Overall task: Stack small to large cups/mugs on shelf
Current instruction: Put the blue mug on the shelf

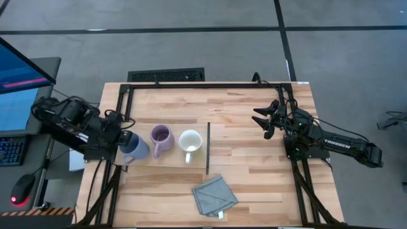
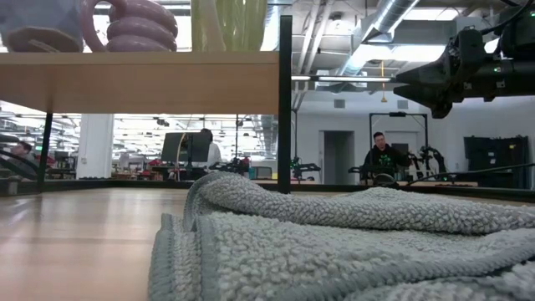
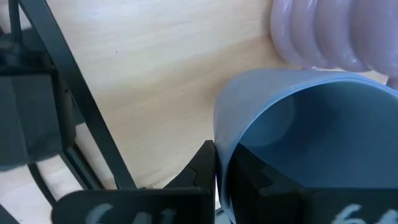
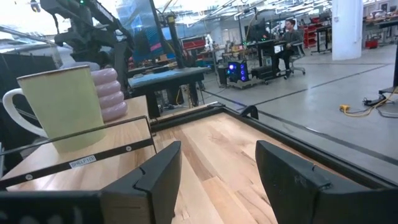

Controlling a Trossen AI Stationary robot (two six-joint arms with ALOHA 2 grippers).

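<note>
on shelf: l fingers gripping blue-grey mug

High view looking straight down over table. Low view sitting at tabletop height, facing room. Wrist views looking down (left) and forward (right), close. All sharing purple mug.

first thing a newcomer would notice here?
Three mugs in a row on the shelf: blue-grey mug, purple mug, white mug nearest the dark upright panel. The left gripper is clamped on the blue-grey mug's rim, while the right gripper hangs open, well away. A grey cloth lies crumpled beside the shelf.
</note>
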